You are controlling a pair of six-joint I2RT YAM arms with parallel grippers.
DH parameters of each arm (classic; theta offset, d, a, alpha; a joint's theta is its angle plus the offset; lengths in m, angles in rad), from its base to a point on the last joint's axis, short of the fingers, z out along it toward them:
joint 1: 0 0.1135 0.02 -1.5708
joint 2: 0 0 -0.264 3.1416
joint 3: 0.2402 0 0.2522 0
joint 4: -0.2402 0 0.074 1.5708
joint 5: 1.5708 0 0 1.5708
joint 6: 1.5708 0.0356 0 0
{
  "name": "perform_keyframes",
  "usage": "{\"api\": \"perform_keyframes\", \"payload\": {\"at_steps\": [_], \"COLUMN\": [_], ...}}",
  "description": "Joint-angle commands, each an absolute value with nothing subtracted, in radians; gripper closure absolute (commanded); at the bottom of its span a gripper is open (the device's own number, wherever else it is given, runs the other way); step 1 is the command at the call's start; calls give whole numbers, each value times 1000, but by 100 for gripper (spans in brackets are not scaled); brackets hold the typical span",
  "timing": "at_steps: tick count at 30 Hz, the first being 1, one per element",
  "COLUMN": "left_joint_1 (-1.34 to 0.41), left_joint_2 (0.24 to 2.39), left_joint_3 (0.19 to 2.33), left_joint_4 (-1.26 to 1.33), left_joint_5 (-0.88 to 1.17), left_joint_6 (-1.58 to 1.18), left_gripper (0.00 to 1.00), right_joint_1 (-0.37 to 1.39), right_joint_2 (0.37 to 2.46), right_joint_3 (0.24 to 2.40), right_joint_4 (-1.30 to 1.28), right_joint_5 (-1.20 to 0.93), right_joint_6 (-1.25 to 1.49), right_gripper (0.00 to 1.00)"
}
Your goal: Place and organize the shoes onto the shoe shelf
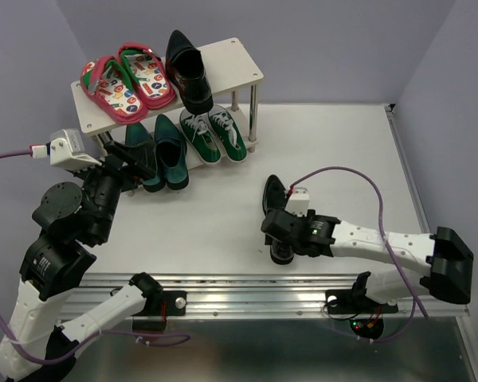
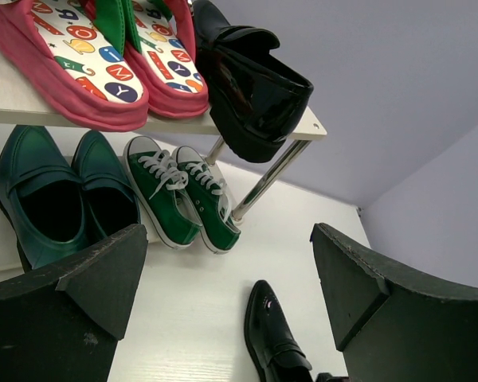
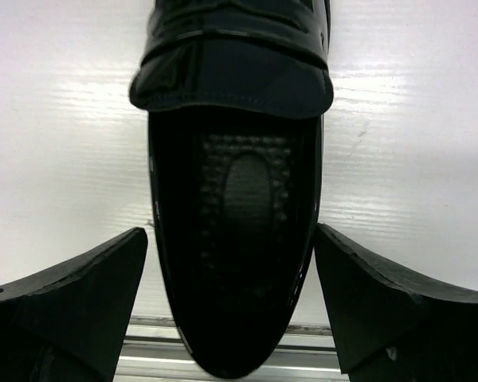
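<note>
The shoe shelf (image 1: pixel 231 60) stands at the back left. One glossy black dress shoe (image 1: pixel 189 72) lies on its top board beside the red flip-flops (image 1: pixel 127 79). The teal dress shoes (image 1: pixel 159 151) and green sneakers (image 1: pixel 213 134) sit on the lower tier. The second black shoe (image 1: pixel 276 199) lies mid-table, toe away from me. My right gripper (image 1: pixel 283 243) is open with a finger on each side of its heel (image 3: pixel 235 199). My left gripper (image 1: pixel 139 169) is open and empty in front of the teal shoes (image 2: pixel 52 195); its view also shows the sneakers (image 2: pixel 183 199) and the table shoe (image 2: pixel 275 338).
A metal rail (image 1: pixel 255 294) runs along the table's near edge, just behind the black shoe's heel. A purple cable (image 1: pixel 358 179) loops above the right arm. The shelf's silver leg (image 2: pixel 259 187) stands right of the sneakers. Walls close off the back and right.
</note>
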State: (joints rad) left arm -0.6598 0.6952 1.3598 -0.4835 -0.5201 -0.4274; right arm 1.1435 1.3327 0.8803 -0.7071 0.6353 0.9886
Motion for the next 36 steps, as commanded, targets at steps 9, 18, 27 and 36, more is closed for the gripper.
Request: {"api": "perform_keyframes", "payload": {"at_steps": [9,18,27,36], "left_joint_1": [-661,-661,-661,-661], "left_joint_2": [680,669,670,680], "left_joint_3": [1364,1365,1365,1362], "left_joint_4": [-453,-457,-459,-445], "left_joint_5": [-509,-509,-511,-506], "left_joint_6": [-434,-442,-443,-433], "left_gripper": [5,5,5,5], "right_joint_1": [997,976,966,954], "right_joint_2": [1066,1186,1121,980], "right_joint_3": [805,773,833,1058], "right_joint_4": [-713,-690,-690,-1009], "right_joint_5": [555,425,471,727], "right_joint_6": [1114,1108,1046,1088], "right_gripper": [26,45,99,99]}}
